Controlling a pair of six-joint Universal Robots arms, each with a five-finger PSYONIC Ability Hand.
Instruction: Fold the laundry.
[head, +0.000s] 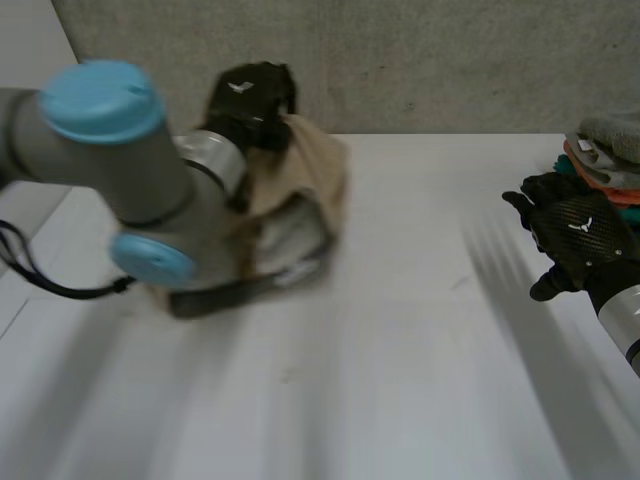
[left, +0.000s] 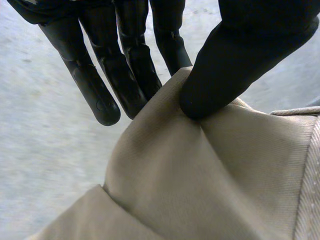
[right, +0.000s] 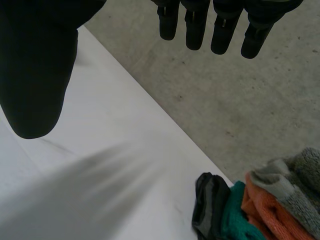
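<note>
Tan cloth (head: 310, 170) pinched in left hand (left: 240, 60); right hand (head: 575, 240) relaxed, well apart.

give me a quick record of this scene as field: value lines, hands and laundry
left robot hand: shut on the beige garment, pinching a fold between thumb and fingers
beige garment: hanging from the left hand above the table, not folded yet
right robot hand: open, holding nothing, beside the towel stack
towel stack: folded, at the table's right edge, with grey, orange, teal and dark layers
white table: bare between the two hands
</note>
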